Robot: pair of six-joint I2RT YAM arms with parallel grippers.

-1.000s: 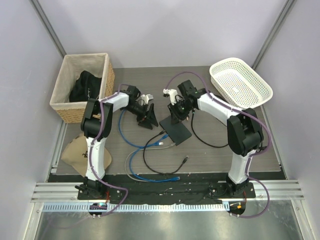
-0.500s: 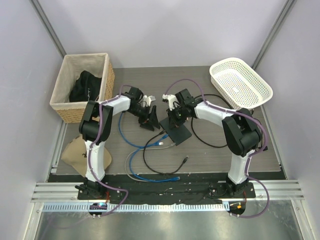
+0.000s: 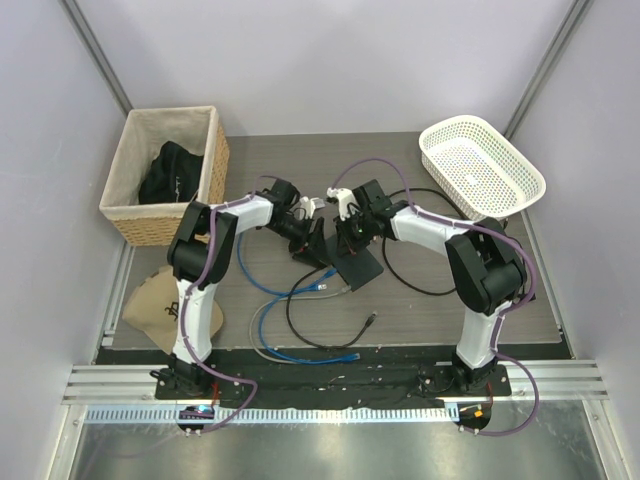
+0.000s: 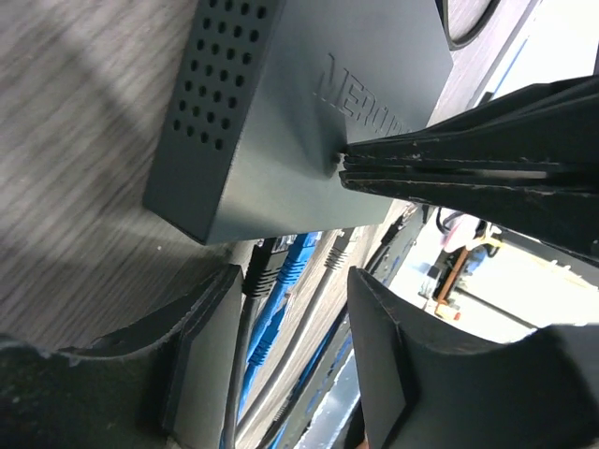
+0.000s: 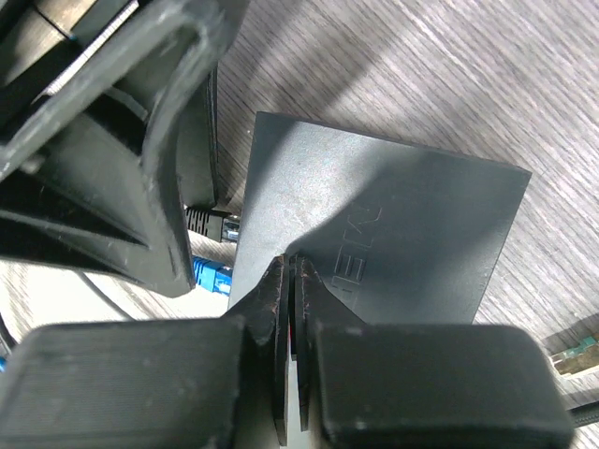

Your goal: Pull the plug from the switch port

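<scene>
Pale lilac-grey walls (image 3: 320, 60) close in the space on three sides, with slanting metal posts (image 3: 97, 55) at the rear corners. A table (image 3: 430, 320) with a grey wood-grain top fills the floor of the enclosure. A cloth-lined wicker basket (image 3: 130, 228) stands at its rear left corner, and a white plastic basket (image 3: 470, 160) at the rear right. Along the near edge run aluminium rails (image 3: 330, 385), then a shiny metal sheet (image 3: 330, 450) that catches a soft glare. The light is even and the shadows are faint.
</scene>
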